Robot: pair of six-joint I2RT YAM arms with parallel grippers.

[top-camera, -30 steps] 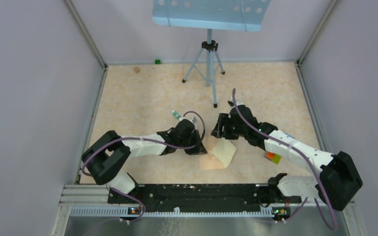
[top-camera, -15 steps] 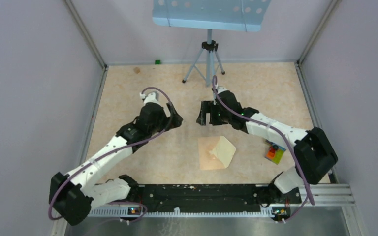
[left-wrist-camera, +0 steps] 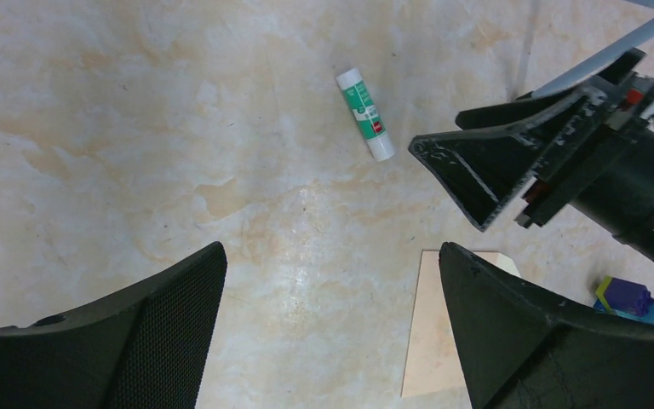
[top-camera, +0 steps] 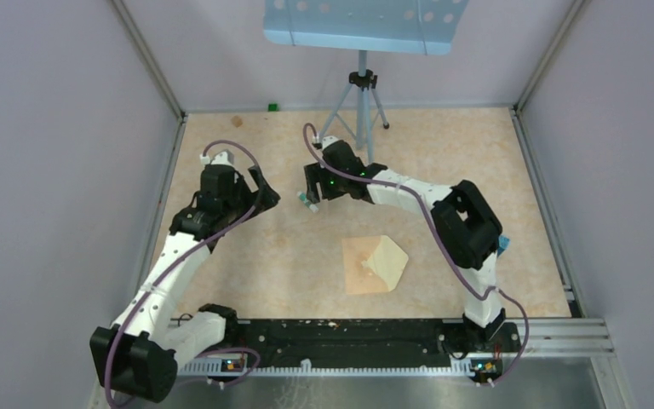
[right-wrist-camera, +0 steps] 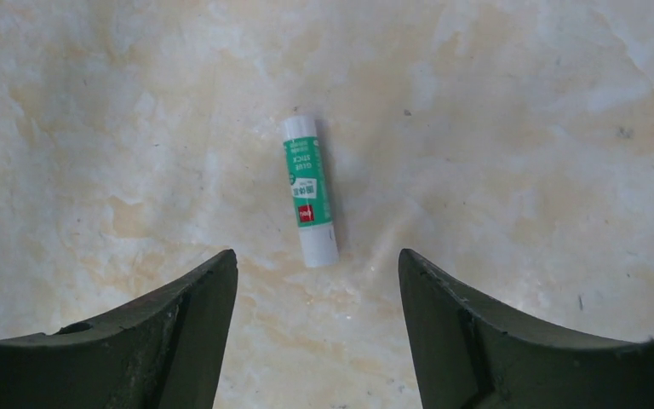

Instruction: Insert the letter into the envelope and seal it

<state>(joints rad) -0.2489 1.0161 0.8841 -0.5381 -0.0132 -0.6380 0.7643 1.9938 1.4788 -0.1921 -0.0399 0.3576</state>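
Swung the left pincer (left-wrist-camera: 332, 247) up and leftward off the envelope (top-camera: 353, 277) since a second ago, and carried the right pincer (right-wrist-camera: 317, 254) across to the far middle of the worktop (top-camera: 238, 256). Left the glue stick (right-wrist-camera: 310, 192), seen by the left pincer back then, lying flat on the worktop.

Left pincer spread wide, holding nothing. Right pincer also apart and empty, hanging tilted beside the glue stick without touching it.

Glue stick white with a green label and a small red patch, print too small to read. Nearer the bases, well apart from both pincers, envelope flat on the worktop. Letter (top-camera: 389, 260) on its right part, paler, one corner poking past the right edge. Cannot tell whether tucked in or merely laid on top. From the left wrist, a good part of the envelope, the rest behind a finger.

Beyond the right pincer, a tripod (top-camera: 359, 102), feet on the worktop, its blue plate cut by the frame. Small coloured block (left-wrist-camera: 622, 296) at the picture's edge, mostly hidden.

Left arm (top-camera: 179, 256) stretched long up the left side. Right arm (top-camera: 409, 189) folded sharply at the elbow, forearm reaching left.
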